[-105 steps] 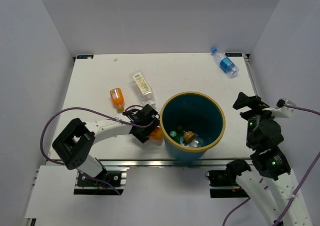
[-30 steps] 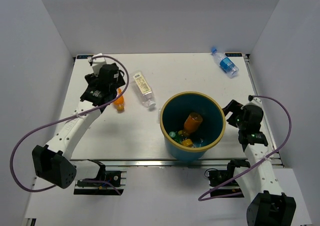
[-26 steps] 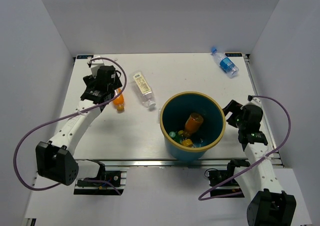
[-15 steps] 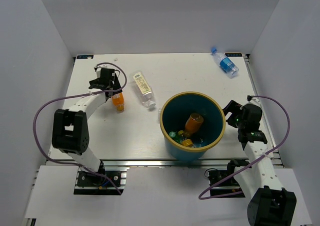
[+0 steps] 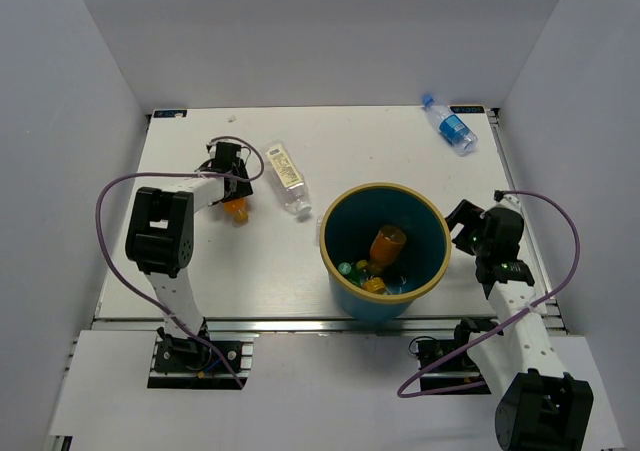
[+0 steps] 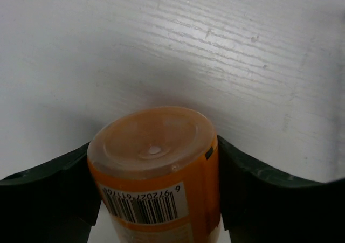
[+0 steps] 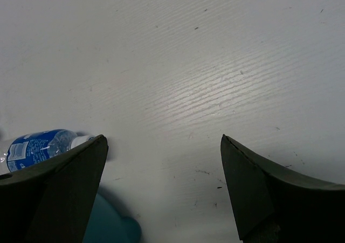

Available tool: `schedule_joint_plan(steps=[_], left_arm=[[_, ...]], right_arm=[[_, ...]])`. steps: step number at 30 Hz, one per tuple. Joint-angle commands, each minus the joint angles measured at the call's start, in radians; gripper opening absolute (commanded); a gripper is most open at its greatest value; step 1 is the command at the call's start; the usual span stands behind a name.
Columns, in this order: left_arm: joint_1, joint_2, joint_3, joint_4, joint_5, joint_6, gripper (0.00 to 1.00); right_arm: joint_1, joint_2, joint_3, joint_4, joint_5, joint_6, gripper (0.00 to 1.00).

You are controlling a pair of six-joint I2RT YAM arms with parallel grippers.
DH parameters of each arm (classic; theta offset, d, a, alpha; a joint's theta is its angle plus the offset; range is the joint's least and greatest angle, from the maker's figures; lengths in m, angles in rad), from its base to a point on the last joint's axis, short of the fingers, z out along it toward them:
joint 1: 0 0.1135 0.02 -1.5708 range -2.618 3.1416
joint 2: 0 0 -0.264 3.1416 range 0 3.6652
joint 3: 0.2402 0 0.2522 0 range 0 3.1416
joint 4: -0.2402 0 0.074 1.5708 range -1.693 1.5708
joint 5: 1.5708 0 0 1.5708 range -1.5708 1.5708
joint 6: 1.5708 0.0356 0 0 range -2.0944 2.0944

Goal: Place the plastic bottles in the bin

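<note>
The bin (image 5: 385,249) sits toward the near right of the bench (image 5: 200,261), with an orange bottle (image 5: 386,242) and a few others inside. The cream-labelled bottle (image 5: 285,176) lies left of it, the blue-labelled bottle (image 5: 450,125) in the far right corner. The left gripper (image 6: 153,200) pinches the other orange bottle (image 6: 156,173) toward the far left; the right gripper (image 7: 161,189) is spread wide by the right edge.

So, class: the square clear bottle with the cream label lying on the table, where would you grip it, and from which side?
Grip the cream-labelled bottle across its labelled middle, coming straight down from above. It lies flat and diagonal, so the fingers should straddle its narrow width, on the flat side walls. The left gripper is nearest, but it looks occupied with the orange bottle.
</note>
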Motion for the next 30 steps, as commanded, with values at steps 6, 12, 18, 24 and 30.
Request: schedule_joint_plan(steps=[6,12,18,24,30], left_arm=[[-0.001,-0.262,0.037,-0.064,0.134,-0.045,0.58],[-0.068,-0.555,0.109,-0.114,0.228,-0.131,0.42],[-0.414,-0.709,0.205,-0.107,0.266,-0.137,0.43],[-0.778,-0.707,0.189,0.000,0.268,-0.113,0.44],[-1.008,-0.643,0.158,0.037,0.269,-0.059,0.72]], right_arm=[[-0.004,-0.005,0.019,0.033,0.016,-0.003,0.89],[-0.006,-0.011,0.022,0.009,0.055,0.005,0.89],[-0.006,-0.025,0.016,0.012,0.049,0.004,0.89],[-0.006,-0.039,0.005,0.013,0.053,0.005,0.89],[-0.006,-0.034,-0.001,0.021,0.058,-0.006,0.89]])
